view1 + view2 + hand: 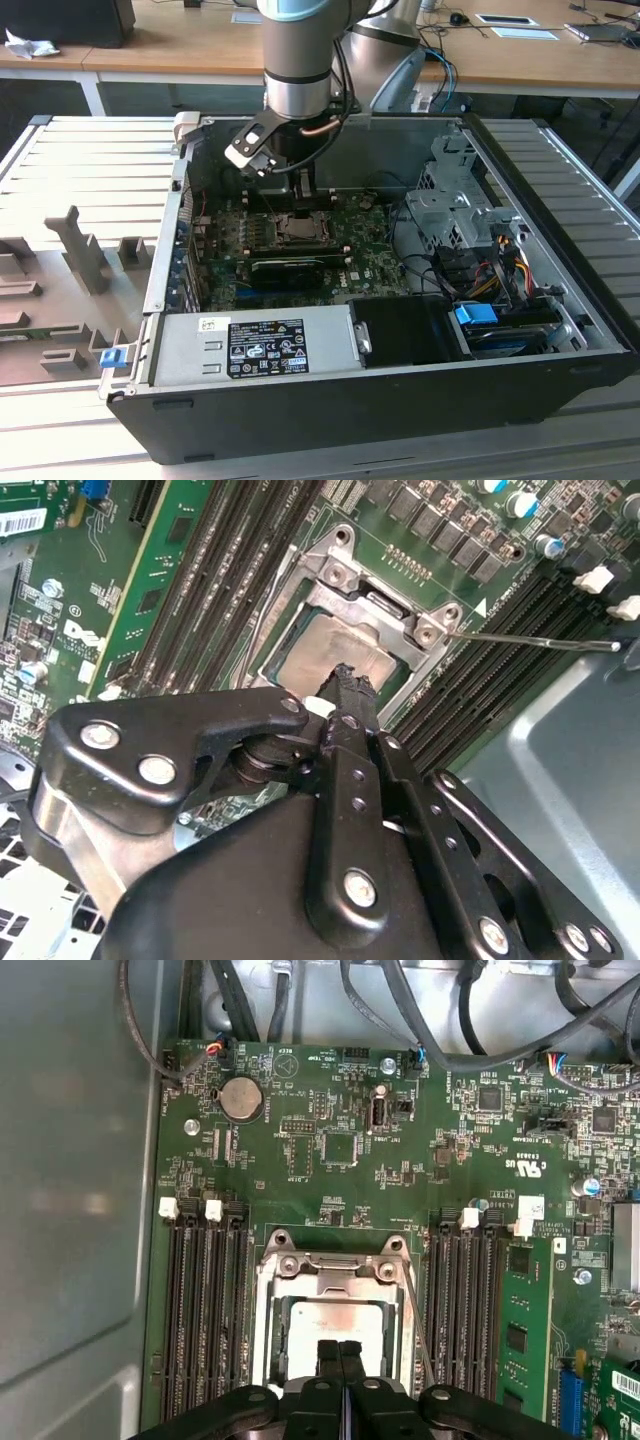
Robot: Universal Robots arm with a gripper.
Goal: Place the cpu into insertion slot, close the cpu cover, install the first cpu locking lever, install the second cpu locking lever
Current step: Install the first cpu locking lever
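Observation:
The cpu point(335, 1322) lies flat in the insertion slot point(268, 1360) on the green motherboard, its pale metal top showing through the cut-out of the cpu cover point(335, 1272). The silver cover lies down over the chip in both wrist views point(385, 608). My gripper point(340, 1348) is shut with nothing between its fingers, and its tips hover at the chip's edge point(346, 680). A thin wire locking lever point(530, 638) sticks out away from the socket's side point(418, 1325). In the exterior view the gripper point(305, 197) hangs just above the socket point(300, 228).
Black memory slots point(205, 1310) flank the socket on both sides. A long black card point(288, 268) lies in front of it. The case holds a power supply point(255, 345), a drive cage point(455, 200) and cable bundles point(490, 265) at the exterior view's right.

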